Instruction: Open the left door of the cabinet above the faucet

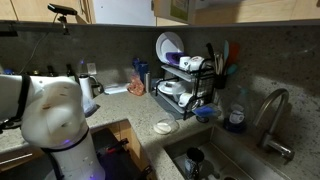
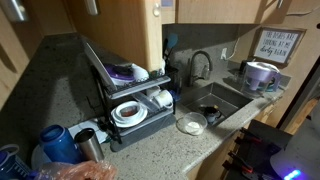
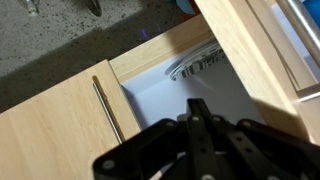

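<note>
In the wrist view my gripper is black, its fingers pressed together with nothing between them, in front of the cabinet's white inside. One tan door with a thin bar handle is closed beside the opening. The other tan door stands swung out. In an exterior view the left door hangs open over the dish rack, left of the steel gooseneck faucet. The faucet and a tan cabinet show in the exterior view where my white arm rises at the left. My gripper is out of both exterior views.
A black two-tier dish rack with plates and bowls stands on the speckled counter; it also shows in an exterior view. A steel sink lies under the faucet. A small bowl and a blue bottle sit on the counter.
</note>
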You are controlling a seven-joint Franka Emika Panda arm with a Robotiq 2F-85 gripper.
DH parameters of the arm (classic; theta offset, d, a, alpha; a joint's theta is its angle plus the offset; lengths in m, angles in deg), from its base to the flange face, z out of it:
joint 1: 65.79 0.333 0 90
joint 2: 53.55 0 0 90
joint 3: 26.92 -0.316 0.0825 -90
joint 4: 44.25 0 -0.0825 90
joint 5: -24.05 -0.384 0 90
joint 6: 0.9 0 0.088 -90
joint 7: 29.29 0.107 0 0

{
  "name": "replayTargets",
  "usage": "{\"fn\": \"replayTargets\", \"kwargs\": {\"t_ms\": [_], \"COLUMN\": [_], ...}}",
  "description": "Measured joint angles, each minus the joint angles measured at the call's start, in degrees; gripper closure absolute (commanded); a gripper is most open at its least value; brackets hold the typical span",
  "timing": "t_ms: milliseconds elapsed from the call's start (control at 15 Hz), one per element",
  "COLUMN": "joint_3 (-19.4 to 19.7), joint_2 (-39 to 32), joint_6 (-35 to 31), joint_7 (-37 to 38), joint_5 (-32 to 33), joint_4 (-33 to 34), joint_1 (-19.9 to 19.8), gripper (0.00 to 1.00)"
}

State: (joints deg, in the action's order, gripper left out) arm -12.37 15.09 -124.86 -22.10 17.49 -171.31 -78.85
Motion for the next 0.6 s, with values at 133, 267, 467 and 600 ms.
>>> {"fn": "replayTargets", "kwargs": {"t_ms": [133,267,467,600], "joint_3": [0.31,0.87,1.59,1.77], "joint_2": [0.0,0.0,-0.06,-0.14], "joint_6": [0.68,1.75,2.63,3.45], "joint_7": [0.0,0.0,0.0,0.0], "joint_5": [-0.25,-0.51,-0.85,-1.67], "joint_4": [0.1,0.16,0.15,0.15], "joint_1": [0.15,0.26,0.94,1.78], "gripper": [1.0,1.0,1.0,1.0]}}
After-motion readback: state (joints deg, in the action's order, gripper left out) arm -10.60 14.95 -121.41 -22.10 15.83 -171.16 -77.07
